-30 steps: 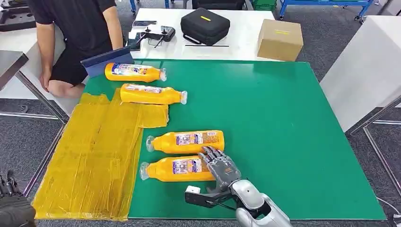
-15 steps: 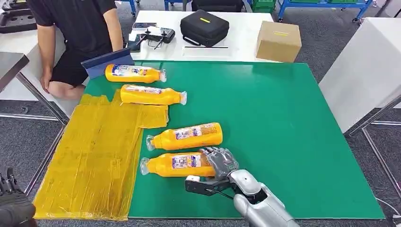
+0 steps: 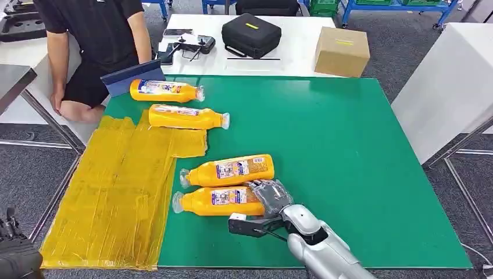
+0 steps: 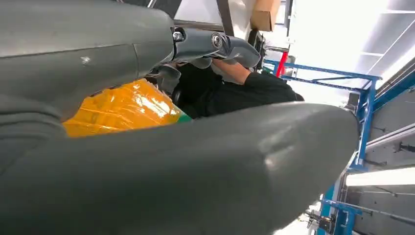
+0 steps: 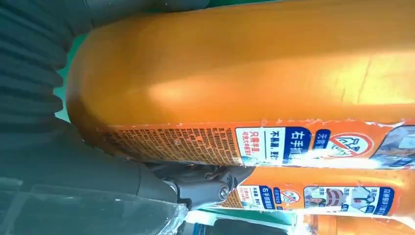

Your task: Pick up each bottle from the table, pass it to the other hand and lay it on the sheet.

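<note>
None of the four bottles lies fully on the yellow sheet (image 3: pixel 110 192) yet, so all the passing and laying is left. The right hand (image 3: pixel 268 200), at lower centre, wraps the base of the nearest bottle (image 3: pixel 218 201), which lies on the green table (image 3: pixel 349 163). The left hand (image 3: pixel 17 256), lower left: grasp unclear.

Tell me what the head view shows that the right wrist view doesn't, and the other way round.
Head view alone: the whole green table, the yellow plastic sheet, two farther orange bottles, a black zipped case and a brown cardboard box. Right wrist view alone: the fine printed label text on the nearest orange bottle. Both share that bottle and the right hand closing around its base.
</note>
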